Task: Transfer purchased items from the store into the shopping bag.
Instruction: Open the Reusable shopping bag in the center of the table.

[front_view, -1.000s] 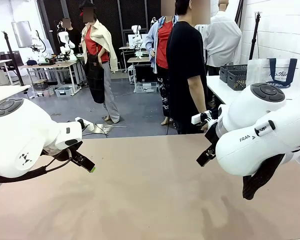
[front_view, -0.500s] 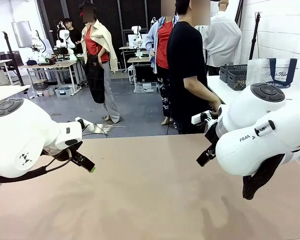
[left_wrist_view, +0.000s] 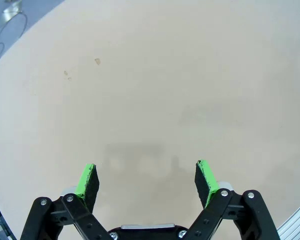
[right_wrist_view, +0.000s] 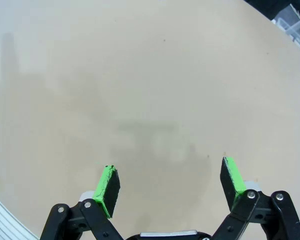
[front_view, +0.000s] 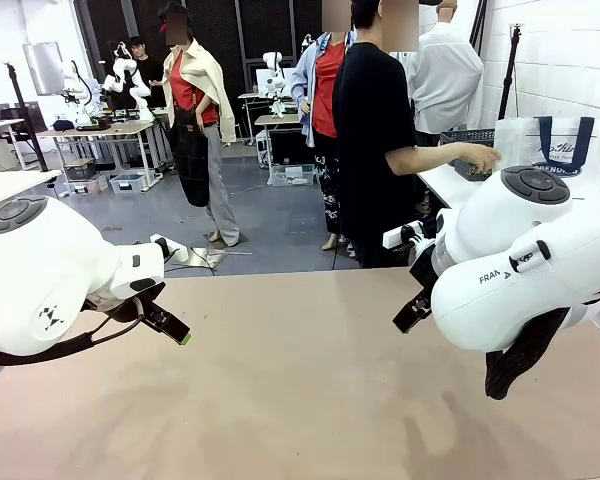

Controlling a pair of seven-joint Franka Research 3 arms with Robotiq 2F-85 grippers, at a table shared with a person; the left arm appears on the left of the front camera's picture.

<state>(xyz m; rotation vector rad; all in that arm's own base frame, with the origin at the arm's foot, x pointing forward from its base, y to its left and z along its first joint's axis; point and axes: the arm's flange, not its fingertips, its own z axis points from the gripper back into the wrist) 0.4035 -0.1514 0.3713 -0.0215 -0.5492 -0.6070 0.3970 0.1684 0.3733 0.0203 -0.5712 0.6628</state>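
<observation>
The shopping bag (front_view: 521,146) stands upright on a white side table (front_view: 435,186) at the far right of the front view. Its navy strap handle hangs down and its broad face, with part of the round navy logo, is turned to the camera. Its lower part is hidden behind the right arm (front_view: 520,270), so its long axis cannot be told. Just to its left on the same side table sits the dark grey lattice basket (front_view: 472,136), one meshed side facing the camera. What it holds cannot be made out. A person in a black shirt stands at the far edge of the tan table (front_view: 300,390) and stretches a hand (front_view: 483,157) across the front of the basket.

Both the bag and the basket lie well apart from the two claws, beyond the far right corner of the tan table.

The left gripper (left_wrist_view: 146,172) hangs over bare tabletop with its green pads (left_wrist_view: 87,178) spread wide and nothing between them. The right gripper (right_wrist_view: 170,177) is likewise over bare tabletop, its jaws wide apart and holding nothing. The bulky white body of the right arm stands between the camera and the bag.
</observation>
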